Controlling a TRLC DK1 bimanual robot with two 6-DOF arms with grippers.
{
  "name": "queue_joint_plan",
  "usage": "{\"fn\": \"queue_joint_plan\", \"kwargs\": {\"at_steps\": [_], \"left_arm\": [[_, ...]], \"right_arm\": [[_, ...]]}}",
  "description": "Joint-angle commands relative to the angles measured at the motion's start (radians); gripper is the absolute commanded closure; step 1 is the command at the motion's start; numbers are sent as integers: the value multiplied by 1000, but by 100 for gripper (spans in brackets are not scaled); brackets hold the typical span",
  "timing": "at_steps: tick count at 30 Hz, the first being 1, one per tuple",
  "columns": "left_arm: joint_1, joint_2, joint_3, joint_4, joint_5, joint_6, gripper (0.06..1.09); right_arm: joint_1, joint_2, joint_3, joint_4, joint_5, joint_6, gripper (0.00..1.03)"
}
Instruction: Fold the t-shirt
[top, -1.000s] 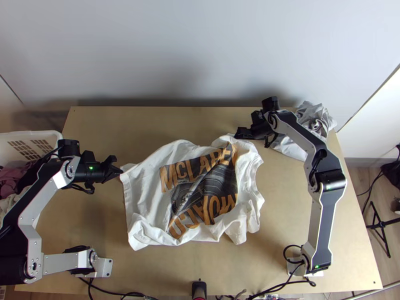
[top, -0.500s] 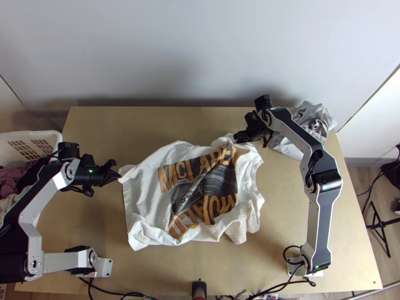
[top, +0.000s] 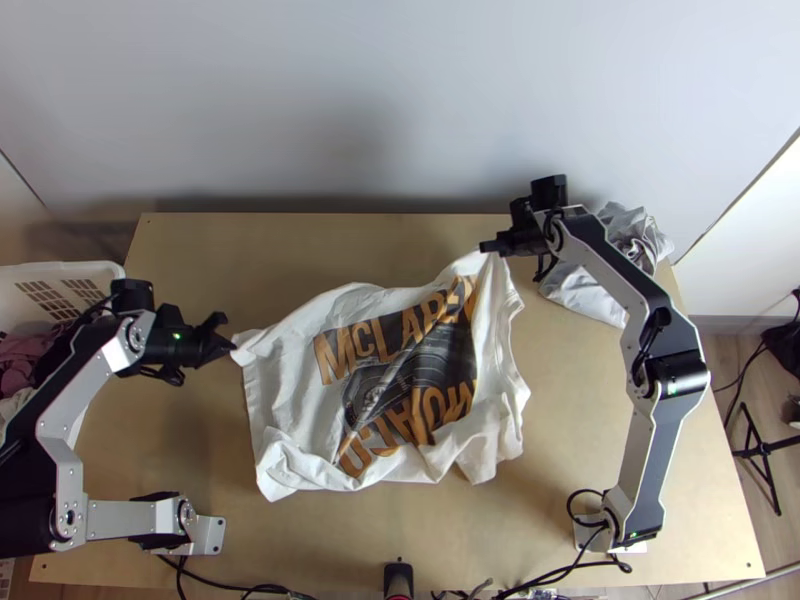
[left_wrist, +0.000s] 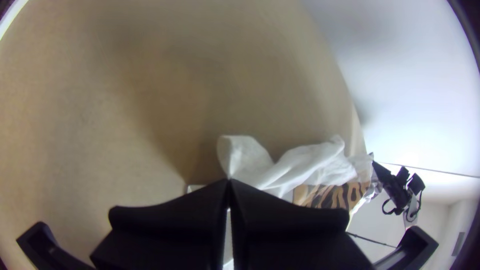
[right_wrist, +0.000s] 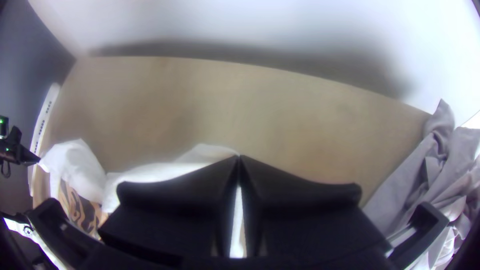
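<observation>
My left gripper (top: 229, 347) is shut on the t-shirt's far left corner, which it holds a little raised. In the left wrist view the left gripper (left_wrist: 229, 183) pinches white cloth at its tips. The white t-shirt (top: 285, 385) lies loosely spread with its dark and orange print up, its near edge rumpled. My right gripper (top: 490, 247) is shut on the shirt's far right part, pulling it up to a peak. The right wrist view has the right gripper (right_wrist: 239, 158) closed with white cloth (right_wrist: 150, 171) beside and between its fingers.
A crumpled grey cloth (top: 585, 293) lies at the table's far right corner, partly under the right arm. A white basket (top: 60, 272) with clothes stands at the left edge. Bare wood of the table (top: 330, 245) lies beyond the shirt.
The right gripper has moved away from the table's near edge and up, drawing the shirt's far right part into a peak. The left gripper has shifted slightly left with its corner.
</observation>
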Motion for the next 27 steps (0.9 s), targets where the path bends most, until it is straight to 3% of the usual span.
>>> {"fn": "queue_joint_plan", "kwargs": {"at_steps": [1,6,17,21,27], "left_arm": [[54,42,113,9,-3,-100,100],[91,77,244,10,-9,-187,100],[-6,194,354,44,-20,-224,100],[-32,189,357,32,-17,-210,100],[-78,30,320,-142,17,-106,100]], "right_arm": [[-42,-46,2,54,11,32,97],[-70,-78,4,83,14,61,98],[-44,-109,-25,108,31,124,98],[-32,-193,-114,108,29,128,98],[-7,-435,-309,120,1,141,98]]}}
